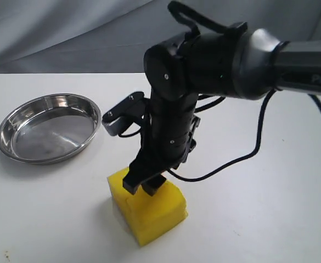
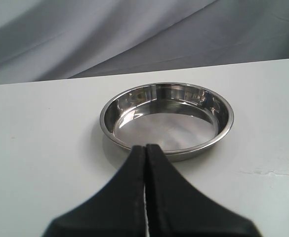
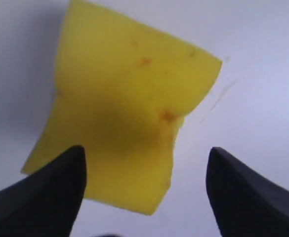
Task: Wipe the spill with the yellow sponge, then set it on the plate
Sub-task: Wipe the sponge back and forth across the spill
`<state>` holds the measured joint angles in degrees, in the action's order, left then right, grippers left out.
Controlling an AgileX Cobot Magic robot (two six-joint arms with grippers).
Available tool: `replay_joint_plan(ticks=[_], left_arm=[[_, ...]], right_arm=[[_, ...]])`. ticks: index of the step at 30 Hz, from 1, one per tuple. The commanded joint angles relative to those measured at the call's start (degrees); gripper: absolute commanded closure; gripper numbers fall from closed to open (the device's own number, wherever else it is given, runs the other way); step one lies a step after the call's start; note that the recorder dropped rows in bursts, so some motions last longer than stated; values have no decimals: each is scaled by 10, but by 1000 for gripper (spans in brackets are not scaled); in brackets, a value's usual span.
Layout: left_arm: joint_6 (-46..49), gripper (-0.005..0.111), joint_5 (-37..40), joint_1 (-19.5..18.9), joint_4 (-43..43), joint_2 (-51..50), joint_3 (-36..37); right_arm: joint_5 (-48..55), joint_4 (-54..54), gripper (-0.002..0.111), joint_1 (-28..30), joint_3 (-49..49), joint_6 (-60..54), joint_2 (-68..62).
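The yellow sponge (image 1: 149,211) lies on the white table near the front, with small brown stains on its top face (image 3: 129,94). My right gripper (image 1: 144,183) hangs straight down just above it, open, its fingers (image 3: 67,170) starting to close and holding nothing. The plate (image 1: 6,150), a shiny steel dish, stands empty at the left. My left gripper (image 2: 145,147) is shut and empty, pointing at the plate's near rim (image 2: 184,155). No spill puddle shows; only a faint thin streak (image 3: 225,93) marks the table beside the sponge.
The right arm's black cable (image 1: 242,156) loops low over the table to the right of the sponge. A grey cloth backdrop (image 1: 67,33) hangs behind the table's far edge. A few tiny specks (image 1: 6,255) lie at the front left.
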<state>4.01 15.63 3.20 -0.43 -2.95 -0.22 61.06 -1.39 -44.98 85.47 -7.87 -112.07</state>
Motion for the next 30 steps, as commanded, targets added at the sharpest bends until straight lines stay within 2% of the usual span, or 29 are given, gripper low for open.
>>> replay_joint_plan(ticks=[1, 8, 10, 12, 14, 17, 22, 30], left_arm=[[-1, 107, -4, 4, -4, 3, 2], [-1, 107, -4, 4, -4, 3, 2], [-1, 107, -4, 4, -4, 3, 2], [-1, 107, -4, 4, -4, 3, 2], [-1, 107, -4, 4, -4, 3, 2], [-1, 107, -4, 4, -4, 3, 2], [-1, 107, -4, 4, -4, 3, 2], [-1, 107, -4, 4, -4, 3, 2]], right_arm=[[7, -64, 54, -3, -10, -34, -47], [-20, -73, 54, -3, -10, -41, -112], [-29, -68, 62, -3, -10, -41, -124], [-62, -65, 79, -3, -10, -41, -128], [-136, -64, 99, -3, -10, -44, -128], [-173, -29, 108, -1, -8, -34, -128], [-158, 14, 108, 34, 28, 19, -128], [-83, 14, 108, 111, 43, 21, -128]])
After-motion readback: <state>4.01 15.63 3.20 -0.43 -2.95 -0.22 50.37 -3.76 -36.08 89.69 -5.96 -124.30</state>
